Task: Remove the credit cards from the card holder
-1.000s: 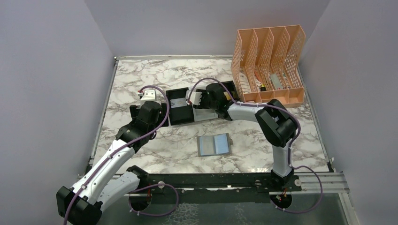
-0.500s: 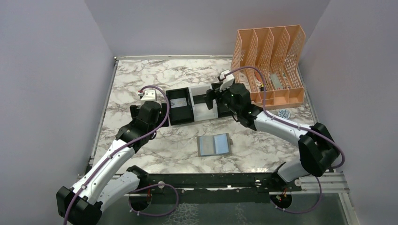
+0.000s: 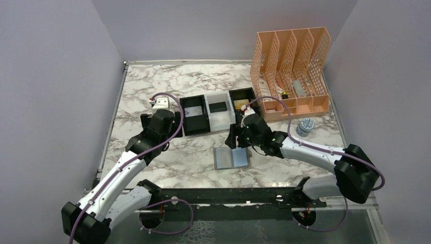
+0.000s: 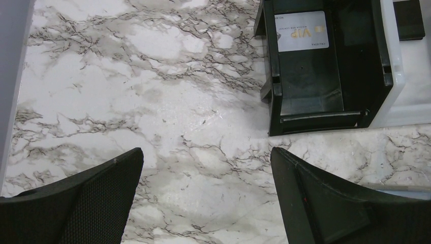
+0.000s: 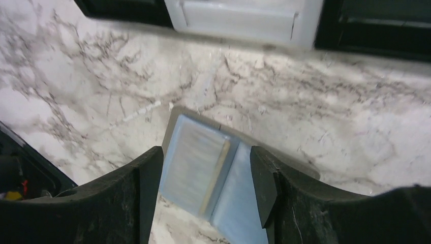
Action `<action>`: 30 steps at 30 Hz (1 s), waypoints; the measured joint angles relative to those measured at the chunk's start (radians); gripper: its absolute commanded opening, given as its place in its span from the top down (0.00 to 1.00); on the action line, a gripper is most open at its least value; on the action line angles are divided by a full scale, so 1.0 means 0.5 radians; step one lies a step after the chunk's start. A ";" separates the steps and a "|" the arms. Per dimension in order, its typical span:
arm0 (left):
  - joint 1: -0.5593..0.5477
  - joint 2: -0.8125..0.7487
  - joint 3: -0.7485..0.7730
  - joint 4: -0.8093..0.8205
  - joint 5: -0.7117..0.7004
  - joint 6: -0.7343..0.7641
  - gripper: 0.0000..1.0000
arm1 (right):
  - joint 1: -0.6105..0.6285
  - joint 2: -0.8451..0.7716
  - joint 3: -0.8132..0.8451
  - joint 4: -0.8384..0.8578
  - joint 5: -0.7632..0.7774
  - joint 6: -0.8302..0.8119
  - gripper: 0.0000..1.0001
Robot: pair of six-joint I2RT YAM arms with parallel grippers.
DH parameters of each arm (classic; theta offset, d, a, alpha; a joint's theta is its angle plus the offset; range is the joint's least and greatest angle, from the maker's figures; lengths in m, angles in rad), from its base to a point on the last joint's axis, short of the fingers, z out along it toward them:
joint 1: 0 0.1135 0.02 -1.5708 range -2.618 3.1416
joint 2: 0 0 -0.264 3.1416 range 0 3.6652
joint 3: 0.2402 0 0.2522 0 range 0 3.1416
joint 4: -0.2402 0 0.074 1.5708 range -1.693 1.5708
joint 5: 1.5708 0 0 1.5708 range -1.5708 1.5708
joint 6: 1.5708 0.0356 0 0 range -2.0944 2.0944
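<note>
1. The marble surface (image 3: pixel 152 81) is boxed in by walls on the left, back and right, with a raised rim along its left edge.
2. A three-compartment tray (image 3: pixel 219 121) sits mid-surface. A peach rack (image 3: pixel 264 61) fills the far right corner, just beside the tray's right end, and a small round tin (image 3: pixel 305 125) stands in front of the rack.
3. Open room lies left of the tray, along the back behind it, and in the strip between the tray and the surface's near edge.
4. The holder (image 3: pixel 231 157) lies in that strip, near the front edge and apart from the tray. It is spread flat with the blue-grey inside up. Whether any card is in its panels cannot be told.
5. A pale VIP card (image 4: pixel 301 38) lies in the tray's left black compartment, and a black card (image 3: pixel 218 107) lies in the white middle one.
6. The right tool (image 5: pixel 205 152) hangs over the holder's far edge. Its jaws are well apart with nothing between them, framing the left panel. They are clear of the holder.
7. The left tool (image 4: pixel 203 157) is spread as wide as it goes and grips nothing. It is over bare marble just off the tray's near left corner.
</note>
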 measured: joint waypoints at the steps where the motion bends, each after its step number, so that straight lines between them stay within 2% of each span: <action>1: 0.000 0.003 0.000 0.000 0.000 0.002 0.01 | 0.046 0.000 0.000 -0.038 0.036 0.015 0.37; 8: 0.002 0.047 0.000 0.000 0.000 0.003 0.01 | 0.307 0.167 0.058 -0.254 0.285 0.095 0.40; 16: 0.002 0.076 0.000 0.000 0.000 0.003 0.01 | 0.462 0.307 0.129 -0.301 0.372 0.179 0.41; 27: 0.010 0.085 0.000 -0.001 0.000 0.003 0.01 | 0.507 0.523 0.307 -0.369 0.453 0.207 0.42; 30: 0.011 0.085 0.000 0.000 0.001 0.004 0.01 | 0.508 0.610 0.365 -0.413 0.486 0.224 0.46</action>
